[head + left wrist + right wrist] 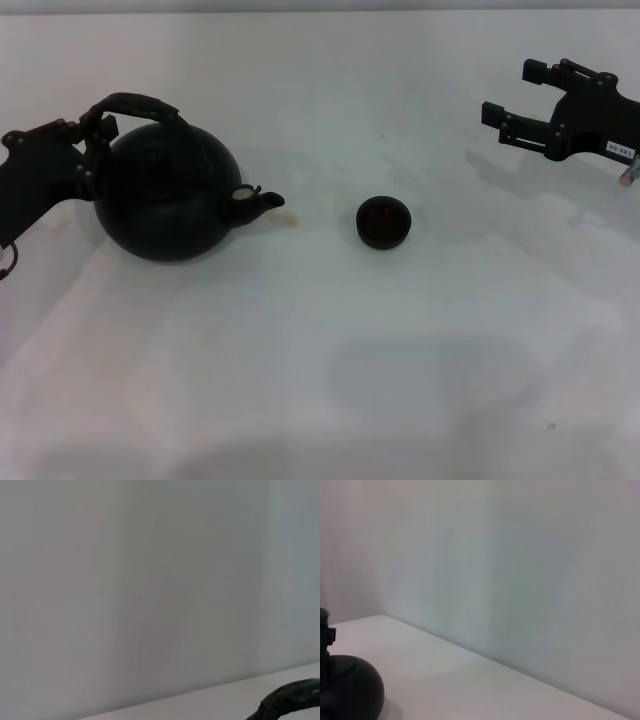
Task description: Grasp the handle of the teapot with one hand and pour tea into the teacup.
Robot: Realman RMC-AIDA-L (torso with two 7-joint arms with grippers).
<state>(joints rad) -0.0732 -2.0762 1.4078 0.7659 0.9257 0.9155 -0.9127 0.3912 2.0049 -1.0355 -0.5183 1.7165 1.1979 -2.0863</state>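
Observation:
The round matte black teapot [170,200] stands on the white table at the left, its spout [262,201] pointing right toward the small black teacup [384,222]. My left gripper [97,133] is at the left end of the arched handle [137,104] and is shut on it. A bit of the handle shows in the left wrist view [290,700]. The teapot's body also shows in the right wrist view [350,687]. My right gripper [518,92] hovers open and empty at the far right, well away from the cup.
The white table [320,380] runs wide in front of the teapot and cup. A pale wall [150,580] stands behind the table's far edge.

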